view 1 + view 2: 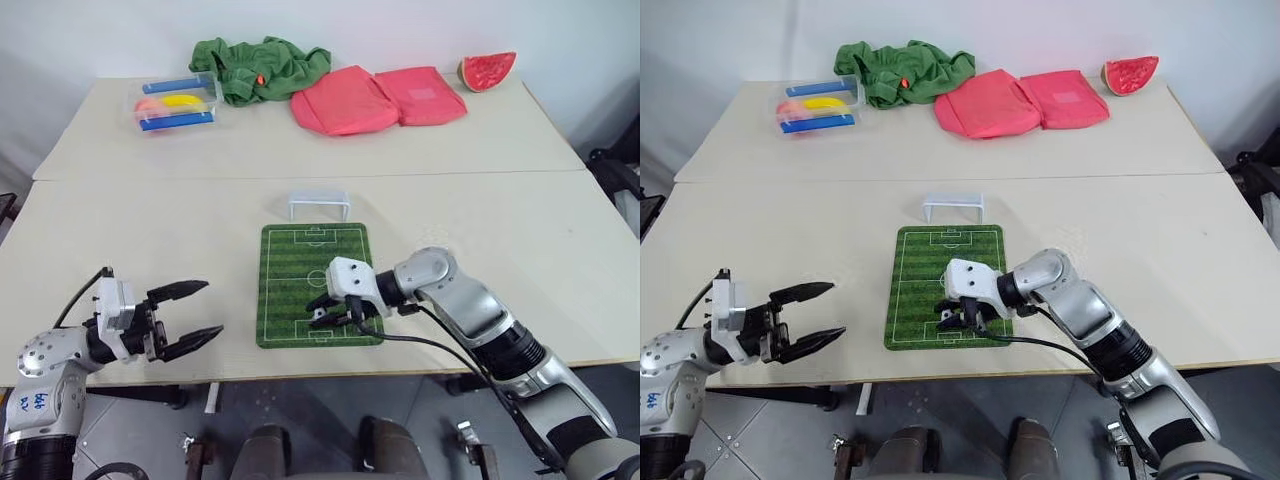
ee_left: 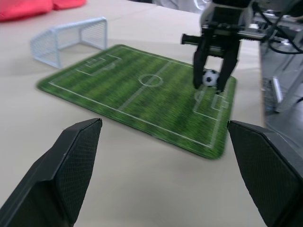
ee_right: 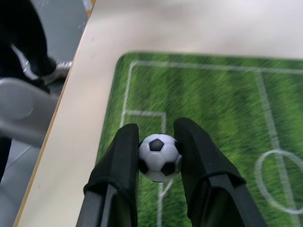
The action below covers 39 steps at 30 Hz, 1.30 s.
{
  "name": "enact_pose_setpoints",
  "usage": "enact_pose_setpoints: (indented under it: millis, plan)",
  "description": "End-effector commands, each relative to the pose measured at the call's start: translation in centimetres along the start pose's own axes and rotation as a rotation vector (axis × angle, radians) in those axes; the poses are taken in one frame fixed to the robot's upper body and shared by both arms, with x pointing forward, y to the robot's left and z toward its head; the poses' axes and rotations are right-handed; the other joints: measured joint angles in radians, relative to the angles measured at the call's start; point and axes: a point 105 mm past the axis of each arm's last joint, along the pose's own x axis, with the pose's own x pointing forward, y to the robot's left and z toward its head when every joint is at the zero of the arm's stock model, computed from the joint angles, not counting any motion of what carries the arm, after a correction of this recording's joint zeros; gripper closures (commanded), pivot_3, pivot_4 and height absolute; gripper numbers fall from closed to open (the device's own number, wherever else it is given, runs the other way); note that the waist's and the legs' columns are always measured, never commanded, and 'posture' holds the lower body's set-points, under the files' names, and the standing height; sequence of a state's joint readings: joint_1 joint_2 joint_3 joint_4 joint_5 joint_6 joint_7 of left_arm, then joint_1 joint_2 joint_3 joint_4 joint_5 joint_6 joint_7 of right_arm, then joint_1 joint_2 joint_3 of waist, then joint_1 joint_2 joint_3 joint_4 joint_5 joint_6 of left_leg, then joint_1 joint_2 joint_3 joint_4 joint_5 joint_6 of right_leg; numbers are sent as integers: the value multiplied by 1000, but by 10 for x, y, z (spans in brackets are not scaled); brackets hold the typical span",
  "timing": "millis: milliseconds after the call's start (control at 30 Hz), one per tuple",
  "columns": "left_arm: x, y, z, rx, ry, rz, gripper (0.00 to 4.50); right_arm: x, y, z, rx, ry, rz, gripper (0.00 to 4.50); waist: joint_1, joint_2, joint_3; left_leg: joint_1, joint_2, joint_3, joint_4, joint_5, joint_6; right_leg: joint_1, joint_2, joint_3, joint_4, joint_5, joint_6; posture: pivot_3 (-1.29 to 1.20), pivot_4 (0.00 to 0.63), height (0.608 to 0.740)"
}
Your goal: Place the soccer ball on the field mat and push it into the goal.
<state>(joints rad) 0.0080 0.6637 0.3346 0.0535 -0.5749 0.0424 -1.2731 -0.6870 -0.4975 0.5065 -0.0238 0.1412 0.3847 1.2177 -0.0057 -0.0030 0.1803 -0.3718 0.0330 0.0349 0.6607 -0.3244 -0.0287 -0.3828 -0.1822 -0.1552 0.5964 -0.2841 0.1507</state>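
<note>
The tiny black-and-white soccer ball point(image 3: 159, 157) is pinched between the two black fingers of my right gripper point(image 1: 338, 312), which hangs just above the near end of the field mat point(image 1: 290, 262). The ball point(image 2: 210, 77) also shows between those fingers in the left wrist view. The green mat lies flat at the table's near middle. The small white goal point(image 1: 319, 205) stands on the table just past the mat's far short edge. My left gripper point(image 1: 190, 316) is open and empty over the table's near left, well to the left of the mat.
At the far side lie a green cloth point(image 1: 262, 66), two pink pouches point(image 1: 375, 98), a watermelon slice point(image 1: 487, 70) and a clear plastic box point(image 1: 176, 104) with blue and yellow items. The table's front edge point(image 1: 300, 376) runs just below the mat.
</note>
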Motion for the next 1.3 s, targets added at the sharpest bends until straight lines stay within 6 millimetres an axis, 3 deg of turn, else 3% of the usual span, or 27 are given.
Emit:
enact_pose_setpoints:
  millis: [33, 1300]
  plan:
    - [-5, 1, 9, 48, -16, 32, 0, -1, 2, 5, -62, 0, 32, 3648, 0, 0, 0, 0, 0, 0, 0, 0, 0, 0, 0, 0, 0, 0, 0, 0, 150, 740]
    - [6, 7, 16, 92, -33, 83, 0, 20, 12, -12, -38, -7, 97, 3648, -3, 0, 0, 1, 0, 0, 0, 0, 0, 0, 0, 0, 1, 0, 0, 0, 150, 740]
